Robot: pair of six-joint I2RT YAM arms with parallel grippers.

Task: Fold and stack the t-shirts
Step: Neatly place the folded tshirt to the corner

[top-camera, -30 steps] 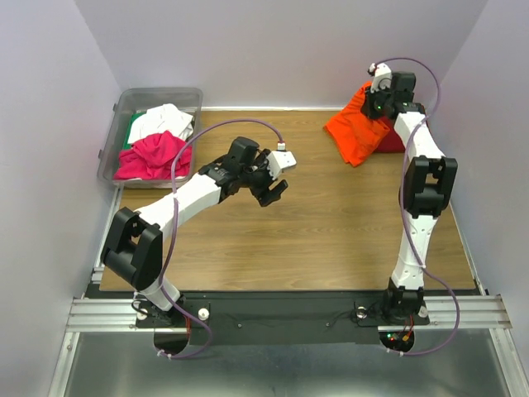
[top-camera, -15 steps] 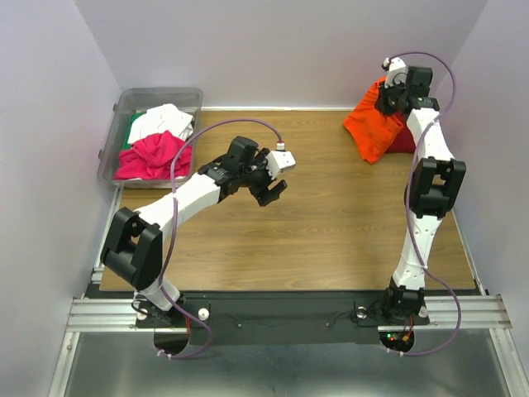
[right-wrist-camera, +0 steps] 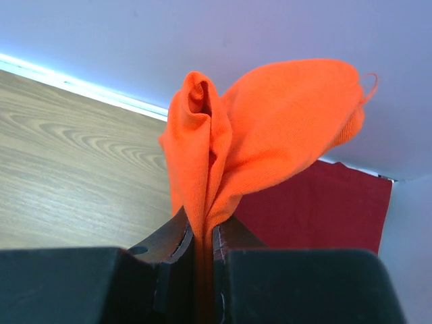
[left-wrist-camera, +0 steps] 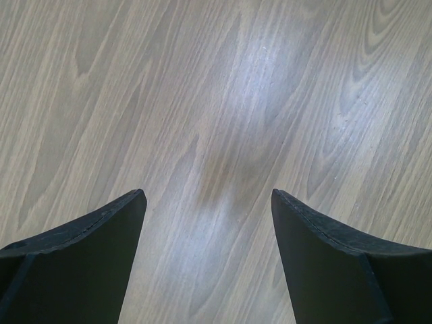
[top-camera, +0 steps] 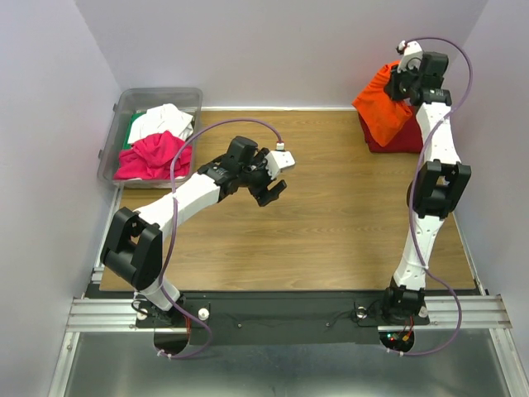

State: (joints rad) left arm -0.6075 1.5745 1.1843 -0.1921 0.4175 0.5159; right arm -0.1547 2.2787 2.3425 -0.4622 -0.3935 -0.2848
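Note:
My right gripper (top-camera: 402, 85) (right-wrist-camera: 204, 233) is shut on the orange t-shirt (top-camera: 382, 106) (right-wrist-camera: 270, 135), which hangs lifted at the table's far right corner. Under it the dark red t-shirt (top-camera: 397, 139) (right-wrist-camera: 317, 209) lies flat on the table. The magenta t-shirt (top-camera: 150, 155), a white t-shirt (top-camera: 163, 121) and a green t-shirt (top-camera: 135, 128) lie in the bin at the far left. Over the middle of the table my left gripper (top-camera: 271, 184) (left-wrist-camera: 208, 202) stands open with only bare wood between its fingers.
A clear plastic bin (top-camera: 118, 112) holds the unfolded shirts at the far left corner. Pale walls close the table on the left, back and right. The wooden table (top-camera: 314, 231) stretches between the two arms.
My right gripper has carried the orange t-shirt up and to the right, over the dark red one. The left gripper's jaws have opened a little wider; that arm has stayed in place.

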